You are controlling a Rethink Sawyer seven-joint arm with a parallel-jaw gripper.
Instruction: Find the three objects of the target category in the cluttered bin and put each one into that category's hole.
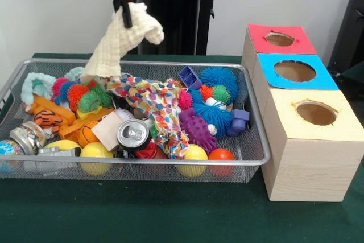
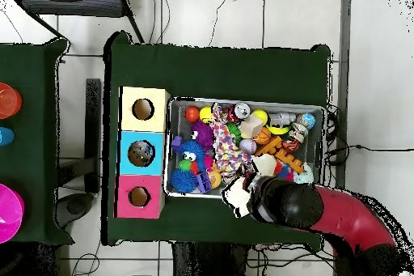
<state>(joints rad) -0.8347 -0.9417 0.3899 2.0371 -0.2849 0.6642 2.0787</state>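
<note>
So the jaws are clenched on a cream knit cloth (image 1: pixel 124 41), holding it by its top end above the far edge of the bin (image 1: pixel 257 135). The cloth's lower end hangs right down to the toys at the far left of the bin, so I'd say it isn't fully clear of the clutter yet. The gripper (image 1: pixel 121 11) itself is up at the top of the front view, well apart from the boxes.

Progress-wise: the hole (image 1: pixel 280 39) in the red top is on the far box of the 3, past the blue and yellow ones, on the table beside the bin. I can't see anything inside it from either view, so no idea if any of the 3 are already in. My guess is this cloth is 1 of them, and it has the whole carry across plus the drop left to do.

Hard to read: in the overhead view the arm (image 2: pixel 340 216) covers the gripper and part of the cloth, and only a pale patch shows by the bin's rim. The patterned cloth (image 1: pixel 153 103) in the bin buries whatever is under it.
</note>
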